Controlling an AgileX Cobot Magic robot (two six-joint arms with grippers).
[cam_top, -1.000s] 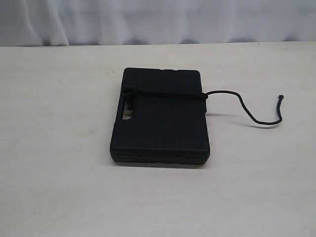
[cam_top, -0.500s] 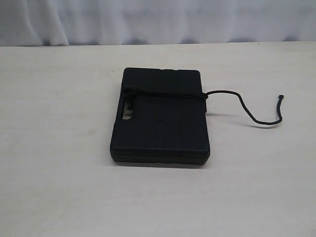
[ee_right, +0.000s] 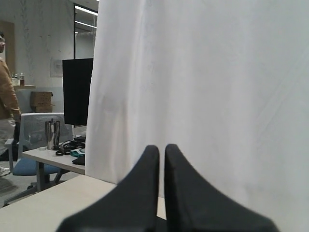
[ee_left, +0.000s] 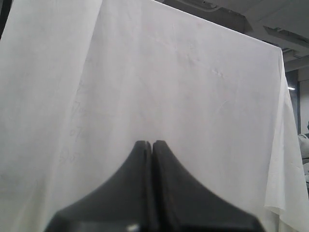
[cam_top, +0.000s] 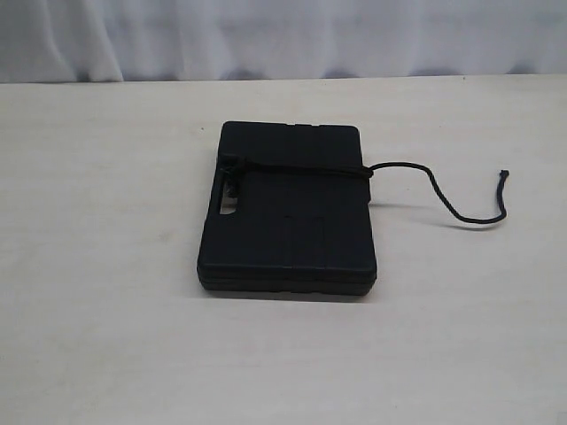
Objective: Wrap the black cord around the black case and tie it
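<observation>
The black case (cam_top: pixel 288 212) lies flat in the middle of the table, its handle slot at the left edge. The black cord (cam_top: pixel 301 167) runs across the case's far part, with a knot near the handle slot. Its loose tail (cam_top: pixel 452 208) curls over the table to the right and ends in a frayed tip. Neither gripper appears in the exterior view. My left gripper (ee_left: pixel 152 143) is shut and empty, pointing at a white cloth. My right gripper (ee_right: pixel 161 148) is shut too, holding nothing, facing the same cloth away from the case.
A white cloth backdrop (cam_top: pixel 283 35) hangs behind the pale table (cam_top: pixel 106 266). Beyond the cloth, the right wrist view shows a desk (ee_right: pixel 53 157) with a metal cup, a dark monitor and a chair.
</observation>
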